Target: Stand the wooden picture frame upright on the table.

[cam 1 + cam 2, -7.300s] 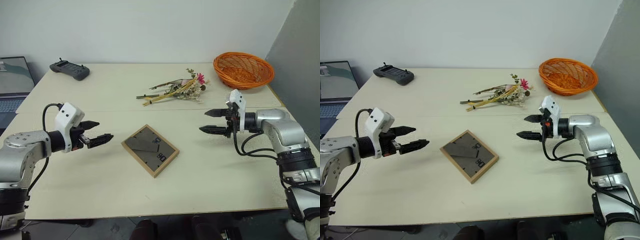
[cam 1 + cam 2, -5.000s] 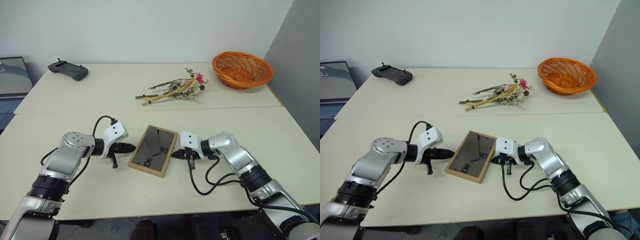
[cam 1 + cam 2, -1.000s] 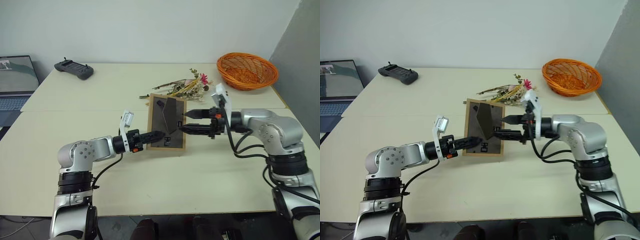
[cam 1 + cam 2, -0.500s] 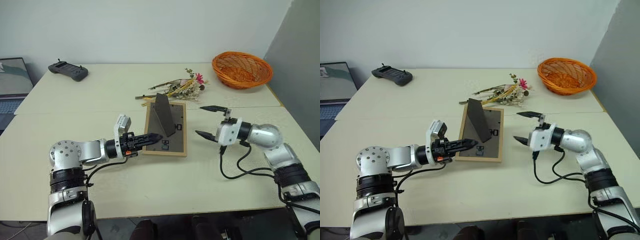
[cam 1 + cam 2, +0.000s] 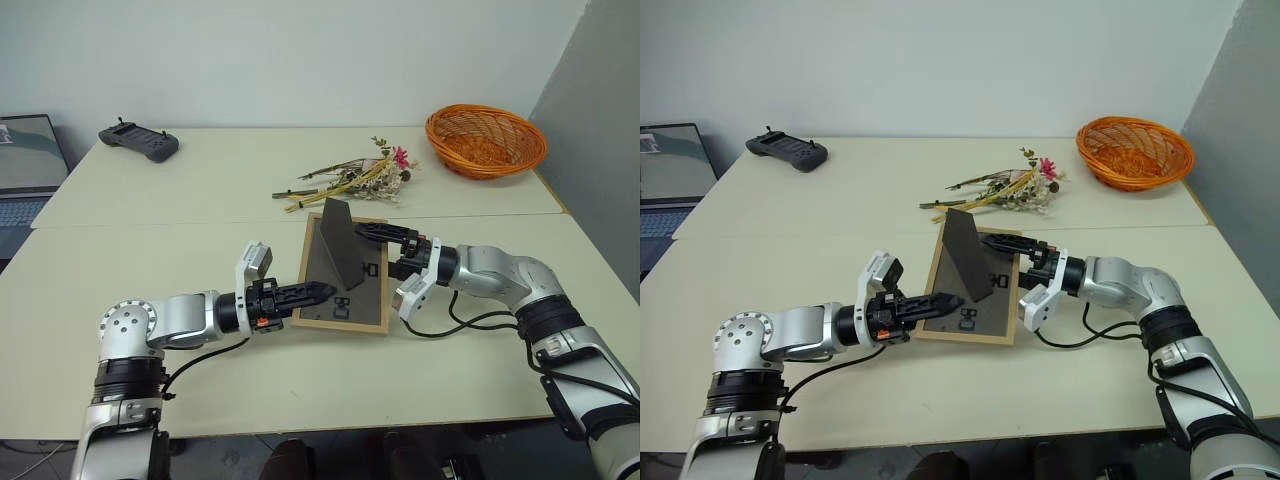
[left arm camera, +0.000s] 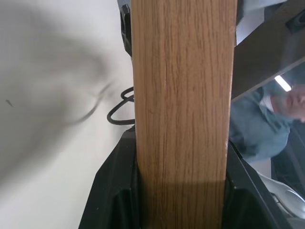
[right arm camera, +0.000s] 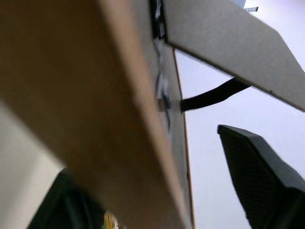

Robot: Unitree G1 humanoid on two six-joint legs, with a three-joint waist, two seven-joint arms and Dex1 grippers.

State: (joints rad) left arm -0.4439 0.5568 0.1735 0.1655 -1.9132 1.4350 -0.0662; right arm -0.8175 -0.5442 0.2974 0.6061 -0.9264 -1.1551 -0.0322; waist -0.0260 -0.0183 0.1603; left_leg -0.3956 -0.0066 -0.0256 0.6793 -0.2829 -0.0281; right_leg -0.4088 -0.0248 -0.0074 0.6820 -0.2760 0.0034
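The left gripper (image 5: 318, 291) is clamped on the light-wood picture frame (image 5: 345, 285), whose dark back bears unreadable black markings; the right gripper (image 5: 377, 248) straddles its other edge, fingers apart.

Cream table (image 5: 200, 390), two tops butted along a seam, several loose items on it.
Landmark: dried flower bundle (image 5: 352, 181), lying flat on the far top, about mid-width, stems pointing toward the robot's left. Orange wicker basket (image 5: 486, 140) sits right of the flowers, near the far right corner, apart from them. Dark handheld controller (image 5: 139, 141) sits well left of the flowers, by the far left edge. Wooden picture frame (image 5: 345, 298) is just on the near side of the flowers, across the seam, dark back facing up and fold-out stand raised; whether its lower edge touches the tabletop cannot be told.
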